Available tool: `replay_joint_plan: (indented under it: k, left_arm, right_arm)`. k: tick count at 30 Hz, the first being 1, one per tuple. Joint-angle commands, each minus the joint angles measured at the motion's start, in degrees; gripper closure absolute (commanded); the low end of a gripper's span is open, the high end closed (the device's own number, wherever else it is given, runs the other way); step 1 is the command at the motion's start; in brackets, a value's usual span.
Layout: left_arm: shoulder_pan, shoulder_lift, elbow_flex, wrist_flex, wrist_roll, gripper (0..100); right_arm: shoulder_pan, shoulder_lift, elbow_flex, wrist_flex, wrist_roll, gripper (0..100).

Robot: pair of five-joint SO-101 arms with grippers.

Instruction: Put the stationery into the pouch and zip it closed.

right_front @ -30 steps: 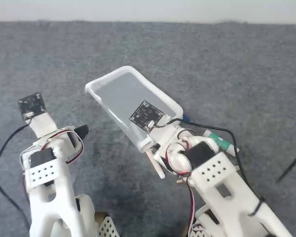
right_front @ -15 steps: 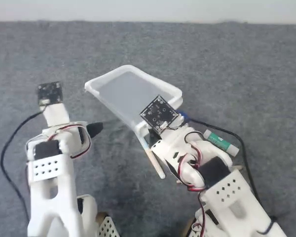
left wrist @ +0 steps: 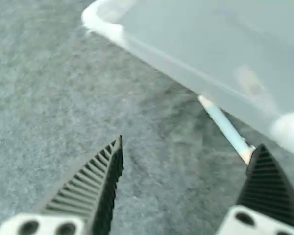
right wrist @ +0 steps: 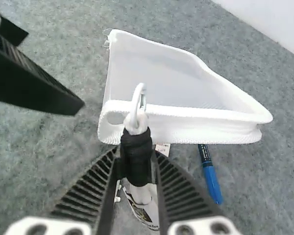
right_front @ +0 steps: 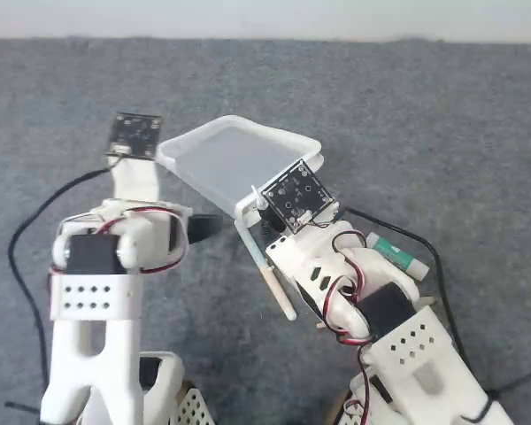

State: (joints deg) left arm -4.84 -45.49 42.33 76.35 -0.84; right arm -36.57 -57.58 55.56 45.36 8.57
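The step in hand is working the zip, and the stationery still lies outside the pouch. The right tool (right wrist: pixel 136 157) is clamped on the pouch's black-wrapped zip pull. It holds the pull at the thick white edge of the pouch (right_front: pixel 234 159), just right of centre in the high view. The pull's white loop joins it to that edge. I cannot tell how wide the mouth gapes.

The pouch lies above centre of the frame, on the grey tabletop (right_front: pixel 442 115). The left tool (left wrist: pixel 190 147) has its jaws spread wide and holds nothing. It sits just beside the pouch's lower left side.

These pieces are among those loose on the tabletop:
- A pencil (right_front: pixel 276 285) lies below the pouch, one end tucked under it.
- A blue pen (right wrist: pixel 208 175) lies near the pouch's corner.
- A green-capped stick (right_front: pixel 395 252) lies further right.

The next move probably calls for the left tool to pinch the pouch's near lip and steady it. The right could then draw the zip pull along the edge. A tug without that hold would likely just drag the light pouch along.
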Motion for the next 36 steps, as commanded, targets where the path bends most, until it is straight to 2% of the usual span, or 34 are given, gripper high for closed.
replay_joint_plan:
  k: [1, 4, 8, 12, 16, 30, 36]
  left_arm:
    - [2.55, -2.29, -3.82, 2.29, -0.18, 62]
    - [4.75, -3.25, -3.38, 1.85, -0.09, 62]
    - [5.01, -7.56, 0.04, -2.73, 2.20, 62]
    - [7.12, -13.01, 6.02, -6.95, 2.90, 62]
    - [9.14, -16.18, 14.64, -14.33, 6.86, 62]
    - [4.13, -16.44, 22.81, -25.32, 9.67, 67]
    - [1.93, -16.88, 23.78, -26.37, 9.67, 76]
  right_arm:
    - [0.66, -2.15, -0.62, -1.36, -0.44, 99.2]
    - [0.66, -2.15, -0.62, -1.36, -0.44, 99.2]
    - [0.66, -2.15, -0.62, -1.27, -0.53, 99.2]
    - [0.57, -2.15, -0.53, -0.92, -0.53, 99.2]
    - [0.31, -2.24, 0.35, -1.36, -0.53, 99.2]
    - [0.31, -2.68, 0.62, -0.84, -0.53, 99.2]
    - [0.48, -2.42, 0.62, -0.84, -0.53, 99.2]
